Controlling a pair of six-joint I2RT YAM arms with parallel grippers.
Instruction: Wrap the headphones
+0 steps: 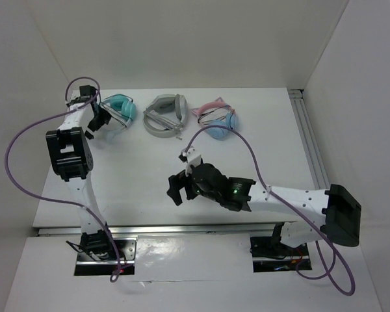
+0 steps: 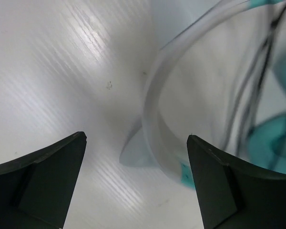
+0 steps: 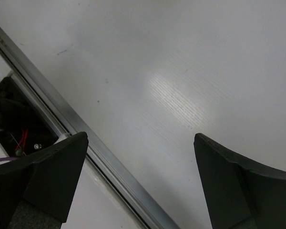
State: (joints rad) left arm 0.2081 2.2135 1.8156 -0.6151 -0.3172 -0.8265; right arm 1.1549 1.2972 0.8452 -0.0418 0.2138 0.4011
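The teal headphones [image 1: 120,110] lie at the back left of the table. In the left wrist view their pale headband [image 2: 155,102] with a small cat ear [image 2: 136,151] curves close ahead, a teal ear cup [image 2: 271,140] and thin black cable [image 2: 257,90] at right. My left gripper [image 1: 99,123] is open and empty, right beside the headband; in its own view [image 2: 136,157] the band lies between the fingers. My right gripper [image 1: 177,188] is open and empty over the table's front middle, seen above bare table in its own view [image 3: 140,157].
Grey headphones [image 1: 165,114] lie at the back middle and pink-banded light-blue headphones [image 1: 217,119] to their right. The table's metal front rail [image 3: 86,138] runs on the near side of the right gripper. A metal rail [image 1: 309,140] edges the table's right side.
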